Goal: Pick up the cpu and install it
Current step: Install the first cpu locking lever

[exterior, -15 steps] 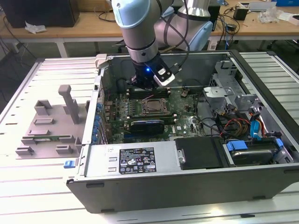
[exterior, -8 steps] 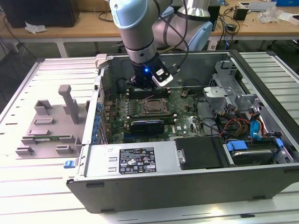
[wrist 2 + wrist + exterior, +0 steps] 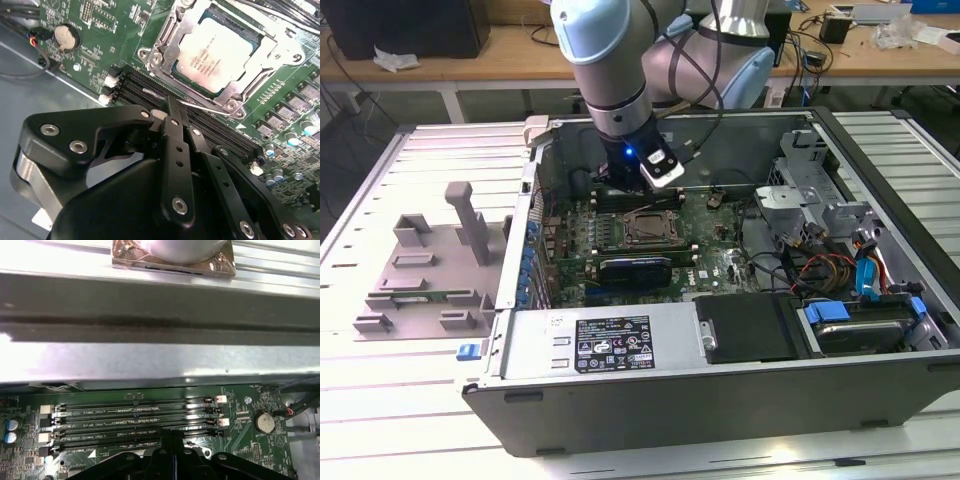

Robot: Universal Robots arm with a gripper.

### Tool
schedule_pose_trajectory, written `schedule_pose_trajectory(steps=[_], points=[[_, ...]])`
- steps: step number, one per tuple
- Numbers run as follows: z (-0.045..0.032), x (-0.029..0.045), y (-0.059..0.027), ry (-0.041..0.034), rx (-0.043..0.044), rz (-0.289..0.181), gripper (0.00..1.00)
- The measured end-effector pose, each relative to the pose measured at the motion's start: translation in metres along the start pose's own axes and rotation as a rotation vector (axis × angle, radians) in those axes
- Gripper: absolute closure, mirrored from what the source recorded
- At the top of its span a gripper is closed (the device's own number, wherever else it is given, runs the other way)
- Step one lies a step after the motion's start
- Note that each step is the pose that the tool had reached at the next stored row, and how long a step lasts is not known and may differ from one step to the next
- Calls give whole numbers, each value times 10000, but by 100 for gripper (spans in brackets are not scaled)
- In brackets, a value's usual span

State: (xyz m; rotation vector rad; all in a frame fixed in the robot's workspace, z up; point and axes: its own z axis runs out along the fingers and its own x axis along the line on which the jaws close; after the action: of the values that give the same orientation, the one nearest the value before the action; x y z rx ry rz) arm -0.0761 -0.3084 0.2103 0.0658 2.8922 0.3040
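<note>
Slatted metal bench (image 3: 400, 420) carries the open PC case (image 3: 720, 400). We see the cpu (image 3: 215, 55) seated in its socket; gripper (image 3: 172, 107) above RAM slots (image 3: 135, 412), fingers pinched together, holding nothing.

The cpu (image 3: 216, 54) sits in the socket (image 3: 165, 37).

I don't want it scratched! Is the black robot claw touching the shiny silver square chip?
Apart. In the second wrist view the silver square chip sits in its metal socket frame, with memory slots between it and the black gripper.

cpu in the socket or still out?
In. The cpu lies flat inside the socket frame on the motherboard; the gripper is over the memory slots beside it.
</note>
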Motion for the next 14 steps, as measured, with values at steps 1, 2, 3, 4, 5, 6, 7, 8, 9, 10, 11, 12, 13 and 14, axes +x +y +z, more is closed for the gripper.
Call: schedule_pose_trajectory(steps=[1,2,3,4,5,6,7,8,9,10,11,12,13,14], points=[[6,3,-1,-29,27,119,89],[10,7,1,-49,48,199,89],[13,11,4,-60,57,243,89],[16,18,8,-71,68,293,89],[19,24,12,-78,76,324,89],[22,30,18,-85,84,352,89],[26,34,25,-91,90,380,89],[34,41,37,-103,102,435,89],[39,45,45,-110,108,464,89],[44,46,51,-116,114,489,89],[49,48,54,-122,119,513,89],[52,48,54,-125,123,527,89],[59,50,54,-134,149,572,89],[62,51,53,-143,182,600,89]])
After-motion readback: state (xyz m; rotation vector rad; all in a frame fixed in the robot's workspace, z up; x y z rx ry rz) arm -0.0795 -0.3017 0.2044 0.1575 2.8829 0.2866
